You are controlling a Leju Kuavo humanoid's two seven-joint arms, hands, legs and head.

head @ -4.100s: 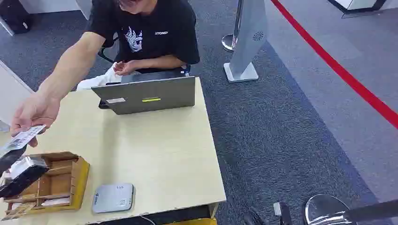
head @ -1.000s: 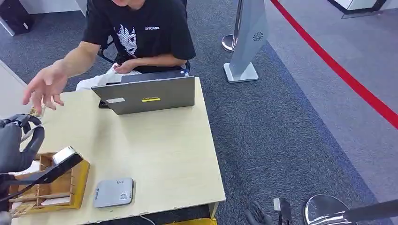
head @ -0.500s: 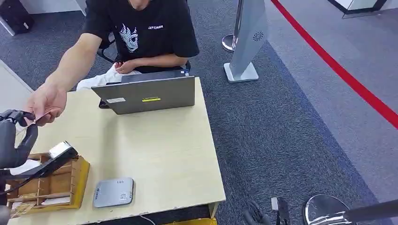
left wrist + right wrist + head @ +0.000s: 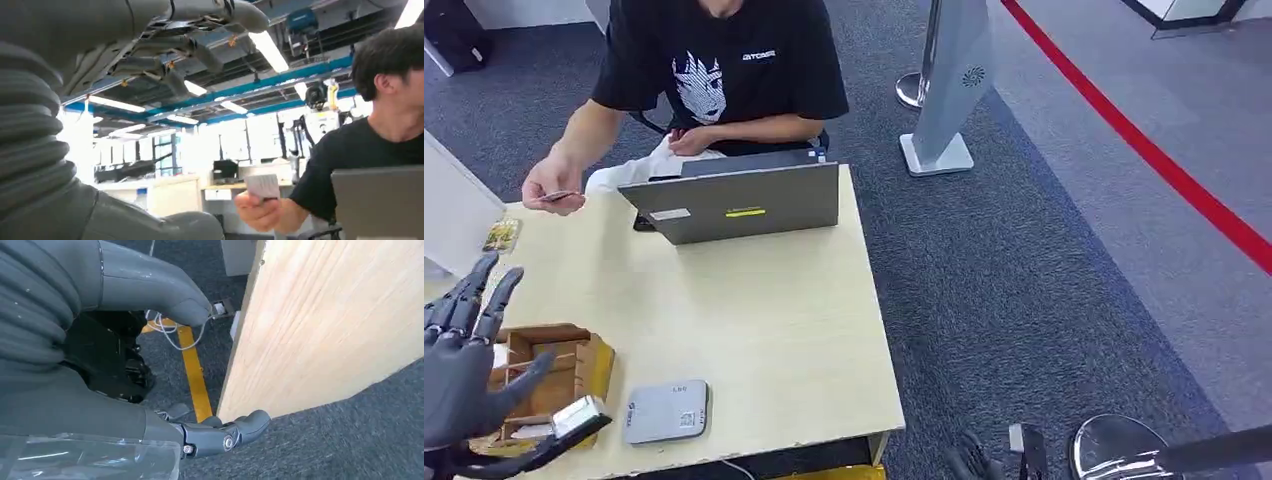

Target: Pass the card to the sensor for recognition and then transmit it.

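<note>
The robot's left hand (image 4: 459, 365) hangs over the near left corner of the table (image 4: 754, 320), fingers (image 4: 476, 290) spread and pointing away from the robot, holding nothing. Just under it sits a wooden tray (image 4: 574, 365) with open compartments, and beside the tray lies a flat grey sensor (image 4: 666, 411), close to the table's near edge.

The card (image 4: 557, 196) is with the person (image 4: 724, 70) seated at the far side, pinched in their outstretched hand (image 4: 552, 188) above the far left part of the table, well apart from the robot's hand. In the left wrist view the same card (image 4: 262, 186) stands upright in the person's hand (image 4: 260, 212), with a ceiling of lamps and pipes behind.

An open grey laptop (image 4: 739, 203) stands between the person and the sensor, its lid toward the robot. A second small card (image 4: 502, 235) lies flat near the table's left edge.

The right hand (image 4: 220, 435) hangs low beside the table's edge, over grey carpet and a yellow floor line (image 4: 192, 372); its fingers are loosely extended with nothing in them. A red line (image 4: 1144, 150) crosses the carpet to the right, past a white stand (image 4: 949, 90).
</note>
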